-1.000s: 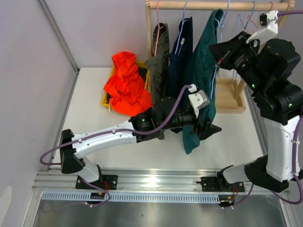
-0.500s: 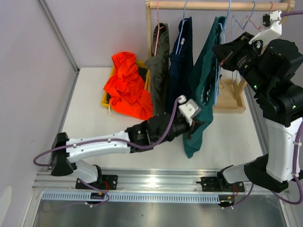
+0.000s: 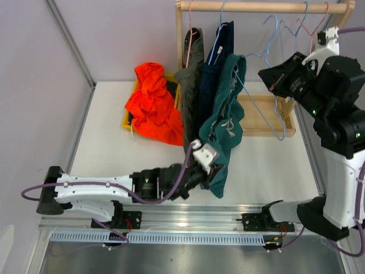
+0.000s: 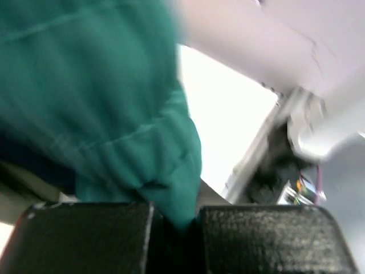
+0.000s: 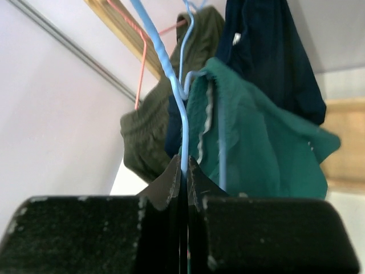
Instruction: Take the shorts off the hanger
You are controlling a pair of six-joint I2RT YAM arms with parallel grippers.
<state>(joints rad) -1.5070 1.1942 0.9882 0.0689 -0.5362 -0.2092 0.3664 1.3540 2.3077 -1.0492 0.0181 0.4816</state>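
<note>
1. Left wrist view: the left pincer [image 4: 177, 220] is clamped tight on a fold of the limp teal green fabric shorts [image 4: 102, 85], with the cloth wedged between its two black fingers [image 4: 85, 240].
2. Seen from above, this left pincer [image 3: 212, 171] sits low near the middle of the near edge of the white surface [image 3: 114, 142]. It holds the lower end of the teal shorts [image 3: 225, 114], which stretch up and away towards the far edge.
3. The right pincer [image 5: 183, 165] is closed on the thin light-blue wire hanger [image 5: 171, 74]. In the top view the right pincer [image 3: 264, 74] is raised above the far-right part of the surface.
4. The teal shorts [image 5: 256, 148] are bunched over one end of the tilted hanger [image 3: 259, 105].
5. Just left of them, navy blue fabric shorts [image 3: 219, 54] and olive-grey fabric shorts [image 3: 194, 74] hang from the wooden rail [image 3: 256, 7] at the far edge.
6. Bright orange fabric shorts [image 3: 151, 103] lie heaped on a yellow tray [image 3: 126, 121] by the far edge, left of the rail.
</note>
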